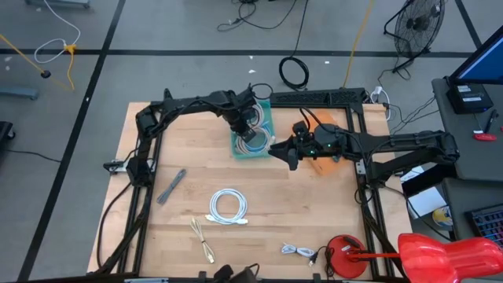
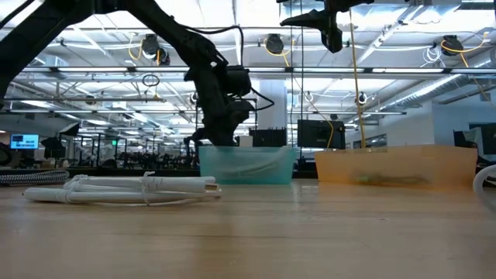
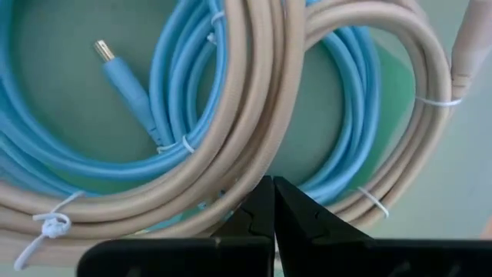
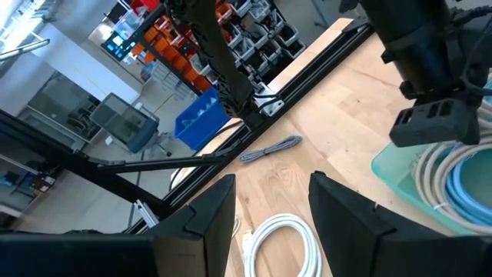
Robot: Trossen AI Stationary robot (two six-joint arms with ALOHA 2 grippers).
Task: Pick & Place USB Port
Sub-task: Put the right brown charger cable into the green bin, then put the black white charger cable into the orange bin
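A white coiled cable is seen nearest on the table. Farther back, the left gripper, fingers pressed together, is lowered into the teal bin over beige and blue cables. The right gripper is held spread, raised beside the orange bin.

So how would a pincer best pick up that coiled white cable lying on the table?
Probably from straight above, pinching across the bundled strands at one side of the white cable. It lies flat in an open loop with bare table around it, so strands fit between the fingers.
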